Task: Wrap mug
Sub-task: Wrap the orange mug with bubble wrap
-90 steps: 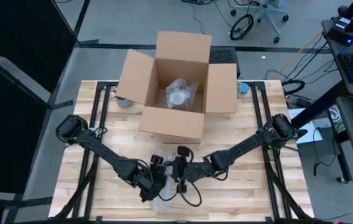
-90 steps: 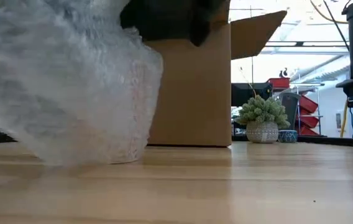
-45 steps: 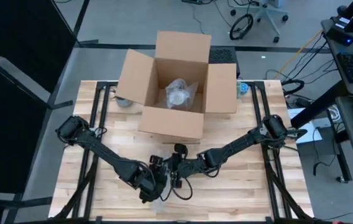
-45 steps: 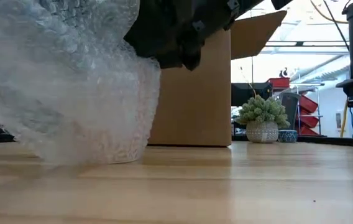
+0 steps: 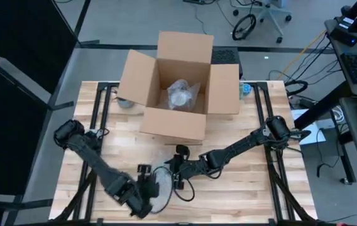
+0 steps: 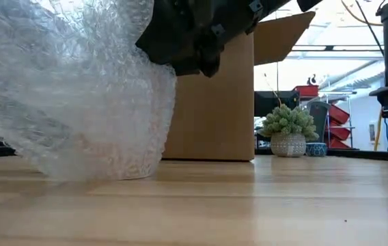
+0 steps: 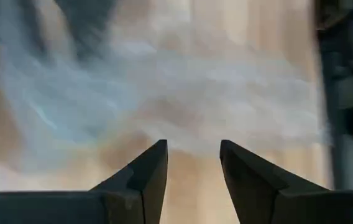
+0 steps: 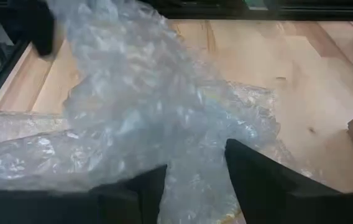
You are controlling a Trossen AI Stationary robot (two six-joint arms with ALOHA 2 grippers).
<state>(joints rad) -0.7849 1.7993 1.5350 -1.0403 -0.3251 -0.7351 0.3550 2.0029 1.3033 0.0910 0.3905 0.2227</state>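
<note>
Wrapping is under way at the near edge of the worktop (image 5: 266,188): your right pincer (image 5: 173,177) sits pressed into the bubble wrap (image 6: 71,96), fingers parted with film bunched between them, while your left pincer (image 5: 146,188) hovers just beside it, narrowly parted and empty. The mug cannot be made out; it is probably inside that bundle. Next, judge a fold that tucks the loose sheet under. Only the high view shows the cardboard box (image 5: 177,94) already holding 1 wrapped item; the low view shows the bundle resting on wood.
</note>
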